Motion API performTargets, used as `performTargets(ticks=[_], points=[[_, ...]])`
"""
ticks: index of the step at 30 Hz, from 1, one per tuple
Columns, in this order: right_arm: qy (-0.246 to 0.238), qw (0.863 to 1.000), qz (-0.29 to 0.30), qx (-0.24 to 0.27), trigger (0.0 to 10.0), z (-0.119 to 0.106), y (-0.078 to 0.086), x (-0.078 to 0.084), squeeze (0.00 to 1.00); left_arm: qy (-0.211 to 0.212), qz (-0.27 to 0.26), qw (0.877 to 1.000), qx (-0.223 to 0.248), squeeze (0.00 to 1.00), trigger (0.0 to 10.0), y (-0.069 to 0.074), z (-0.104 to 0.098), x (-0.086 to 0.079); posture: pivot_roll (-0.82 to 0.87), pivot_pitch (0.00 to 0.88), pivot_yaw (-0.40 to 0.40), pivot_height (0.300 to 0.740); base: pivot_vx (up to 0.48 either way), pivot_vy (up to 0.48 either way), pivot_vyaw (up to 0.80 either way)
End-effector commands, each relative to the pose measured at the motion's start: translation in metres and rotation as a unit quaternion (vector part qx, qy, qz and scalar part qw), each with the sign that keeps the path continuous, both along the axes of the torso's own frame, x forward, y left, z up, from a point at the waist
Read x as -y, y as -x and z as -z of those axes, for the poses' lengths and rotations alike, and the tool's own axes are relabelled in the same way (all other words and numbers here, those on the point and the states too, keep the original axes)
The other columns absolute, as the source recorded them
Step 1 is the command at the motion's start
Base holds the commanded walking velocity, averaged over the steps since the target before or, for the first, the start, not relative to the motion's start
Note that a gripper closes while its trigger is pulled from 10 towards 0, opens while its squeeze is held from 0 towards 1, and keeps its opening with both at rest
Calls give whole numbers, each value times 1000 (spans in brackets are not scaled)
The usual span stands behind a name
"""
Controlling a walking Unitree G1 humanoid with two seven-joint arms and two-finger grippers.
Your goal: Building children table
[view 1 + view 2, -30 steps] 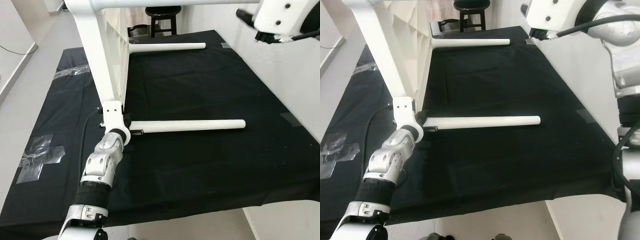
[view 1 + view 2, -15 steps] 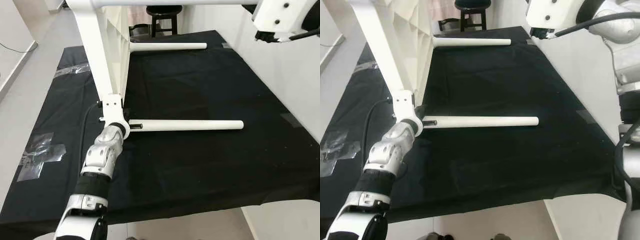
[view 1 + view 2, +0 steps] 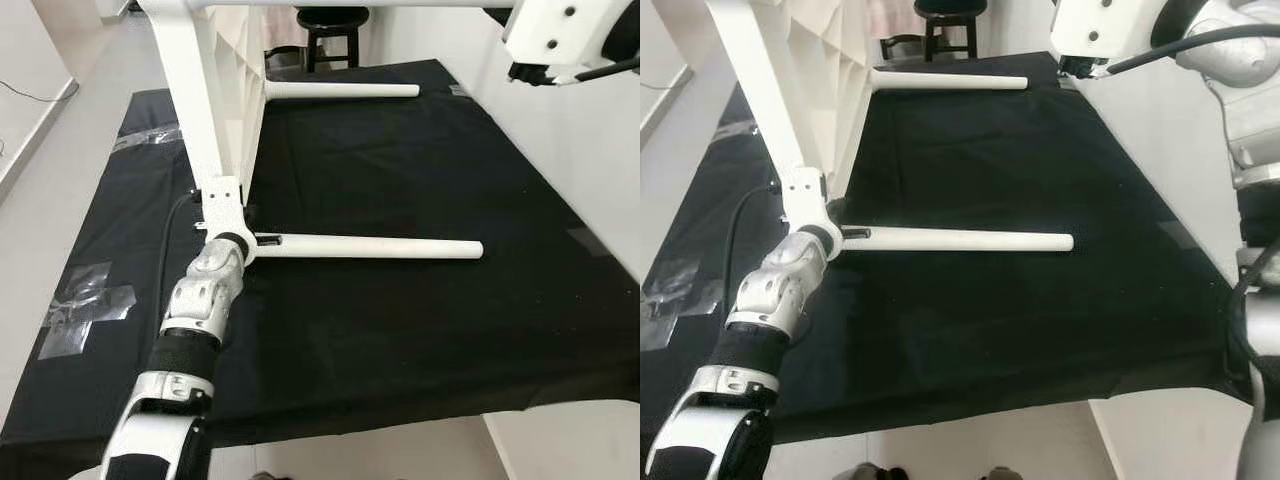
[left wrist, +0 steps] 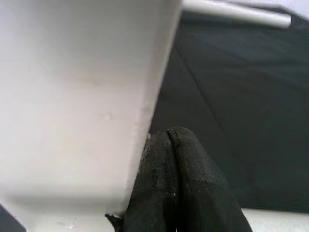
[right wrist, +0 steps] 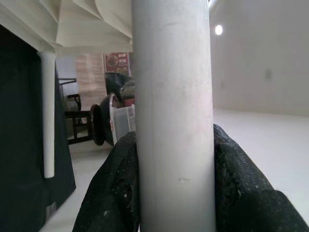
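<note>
Left eye view: the white children's table [image 3: 215, 90] stands tipped on its edge on a black cloth [image 3: 400, 320] spread over the work table. One white leg [image 3: 370, 248] juts from its near corner toward 3 o'clock, level above the cloth; a second leg [image 3: 345, 90] does the same at the far corner, toward 12 o'clock in the scene. The left arm [image 3: 200, 310] rises from 7 o'clock, and its wrist meets the table's near corner where the leg's threaded end joins; the fingers are hidden here. The white housing of the right arm [image 3: 565, 35] sits at 1 o'clock, up by a third leg running across the top edge. Grey tape [image 3: 85, 310] lies at 9 o'clock on the cloth.

Right eye view: the same scene, with a dark stool [image 3: 945, 20] at 12 o'clock beyond the cloth.

Left wrist view: the left end effector [image 4: 169, 183] has its two black fingers pressed together with nothing between them, lying against the edge of a white table panel [image 4: 82, 96].

Right wrist view: the right end effector [image 5: 173, 193] is clamped around a white leg [image 5: 173, 106], one black finger on each side of the tube.
</note>
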State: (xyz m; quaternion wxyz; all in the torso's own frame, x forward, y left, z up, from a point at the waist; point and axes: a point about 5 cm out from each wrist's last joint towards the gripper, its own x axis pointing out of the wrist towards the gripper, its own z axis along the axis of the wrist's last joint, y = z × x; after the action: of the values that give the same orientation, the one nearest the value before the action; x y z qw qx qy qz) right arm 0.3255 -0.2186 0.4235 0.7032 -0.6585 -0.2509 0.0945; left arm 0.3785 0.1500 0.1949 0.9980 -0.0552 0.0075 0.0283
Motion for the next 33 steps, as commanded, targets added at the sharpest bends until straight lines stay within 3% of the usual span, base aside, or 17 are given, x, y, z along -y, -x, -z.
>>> performTargets(ticks=[1, 3, 4, 5, 8, 9, 11, 14, 15, 16, 18, 20, 21, 23, 25, 29, 33], points=[[-71, 992, 100, -5, 0, -4, 5, 51, 0, -11, -125, 990, 64, 0, 10000, 4, -29, -63, -160, 120, 30, 740, 0, 0, 0], [-84, 989, 121, -5, 0, 0, 6, 61, 0, -16, -140, 987, 76, 0, 10000, 5, -37, -77, -157, 119, 33, 740, 0, 0, 0], [-102, 983, 150, -12, 0, 9, 9, 76, 0, -23, -161, 982, 94, 0, 10000, 7, -52, -97, -145, 116, 36, 740, 0, 0, 0], [-102, 983, 150, -12, 0, 9, 9, 76, 0, -23, -161, 982, 94, 0, 10000, 7, -52, -97, -145, 116, 36, 740, 0, 0, 0], [-157, 958, 236, -48, 0, 47, 19, 117, 0, -56, -202, 964, 164, 0, 10000, 22, -112, -152, -119, 107, 34, 740, 0, 0, 0], [-157, 958, 236, -48, 0, 47, 19, 117, 0, -56, -202, 964, 164, 0, 10000, 22, -112, -152, -119, 107, 34, 740, 0, 0, 0], [-207, 940, 255, -96, 0, 84, 20, 125, 0, -78, -190, 956, 209, 0, 10000, 29, -153, -159, -85, 97, 18, 740, 0, 0, 0], [-228, 932, 258, -115, 0, 99, 21, 125, 0, -87, -183, 953, 226, 0, 10000, 32, -168, -159, -75, 94, 16, 740, 0, 0, 0], [-247, 923, 260, -141, 0, 121, 21, 122, 0, -93, -171, 949, 249, 0, 10000, 35, -189, -157, -63, 89, 17, 740, 0, 0, 0], [-282, 913, 237, -175, 0, 147, 20, 106, 0, -104, -151, 944, 276, 0, 10000, 38, -212, -150, -53, 82, 27, 740, 0, 0, 0], [-282, 913, 237, -175, 0, 147, 20, 106, 0, -104, -151, 944, 276, 0, 10000, 38, -212, -150, -53, 82, 27, 740, 0, 0, 0], [-334, 895, 180, -235, 0, 189, 18, 63, 0, -120, -111, 935, 315, 0, 10000, 42, -246, -132, -36, 77, 41, 740, 0, 0, 0], [-334, 895, 180, -235, 0, 189, 18, 63, 0, -120, -111, 935, 315, 0, 10000, 42, -246, -132, -36, 77, 41, 740, 0, 0, 0], [-383, 868, 107, -296, 0, 217, 15, 4, 0, -123, -58, 935, 328, 0, 10000, 38, -257, -105, -24, 68, 50, 740, 0, 0, 0], [-383, 868, 107, -296, 0, 217, 15, 4, 0, -123, -58, 935, 328, 0, 10000, 38, -257, -105, -24, 68, 50, 740, 0, 0, 0], [-404, 848, 50, -339, 0, 227, 16, -42, 0, -118, -20, 938, 325, 0, 10000, 34, -255, -88, -22, 70, 57, 740, 0, 0, 0], [-406, 843, 30, -352, 0, 228, 16, -60, 0, -118, -4, 942, 314, 0, 10000, 30, -248, -81, -17, 74, 58, 740, 0, 0, 0]])
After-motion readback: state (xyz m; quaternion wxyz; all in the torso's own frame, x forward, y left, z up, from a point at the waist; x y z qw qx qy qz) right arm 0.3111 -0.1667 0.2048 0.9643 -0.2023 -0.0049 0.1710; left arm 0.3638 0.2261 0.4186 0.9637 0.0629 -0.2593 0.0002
